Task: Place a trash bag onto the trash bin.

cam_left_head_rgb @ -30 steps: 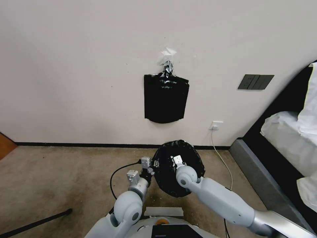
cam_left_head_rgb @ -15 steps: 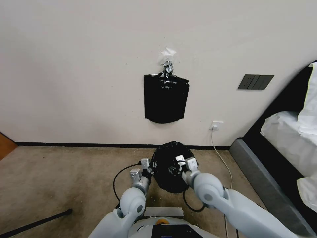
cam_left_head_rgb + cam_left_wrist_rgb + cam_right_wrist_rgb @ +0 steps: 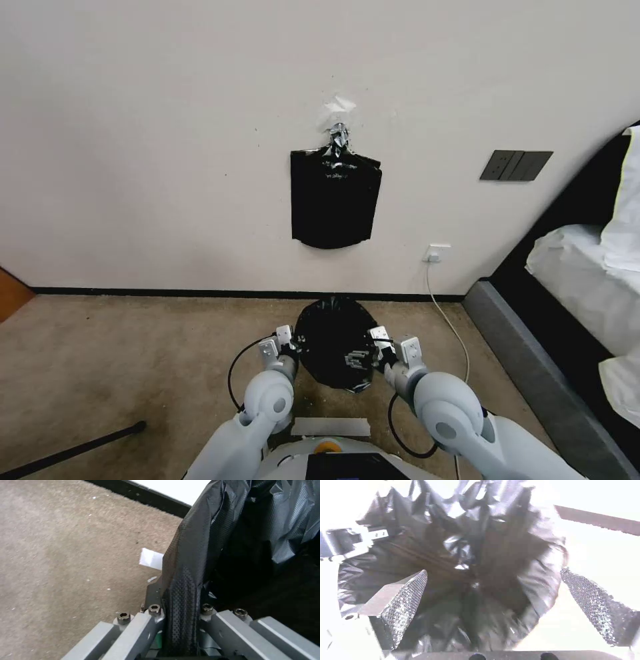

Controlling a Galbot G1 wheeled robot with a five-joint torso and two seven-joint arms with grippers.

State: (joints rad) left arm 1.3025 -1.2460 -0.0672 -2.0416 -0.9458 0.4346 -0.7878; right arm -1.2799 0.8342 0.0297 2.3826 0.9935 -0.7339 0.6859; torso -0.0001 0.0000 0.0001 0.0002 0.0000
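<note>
Trash bag: the trash bag (image 3: 335,341) hangs as a loose black sack on the floor in front of the wall, straight below the clipped bundle of bags (image 3: 335,205); its mouth is spread wide, so it reads as a bag being opened out to go over a rim.
Trash bin: no white rim or wall can be made out; if the bin stands under the bag, the black plastic hides it, so I cannot tell whether the bag is on it yet.
Left gripper: the left gripper (image 3: 180,627) sits at the bag's left edge, clamped on a pleated fold of the film, and the left wrist view shows that fold pinched between its metal fingers (image 3: 146,622); this pinch anchors one side of the mouth.
Right gripper: the right gripper (image 3: 506,600) is at the bag's right edge with its textured pads (image 3: 403,600) spread well apart, nothing between them, looking down into the bag's dark hollow; judging by that, it is free to take the opposite side.
Why this hold: one side pinned and the other loose keeps the mouth from collapsing.
Around the bag: carpet floor (image 3: 133,347), a power cord (image 3: 445,313) trailing from the wall socket to the bag's right, a bed (image 3: 587,267) further right.
</note>
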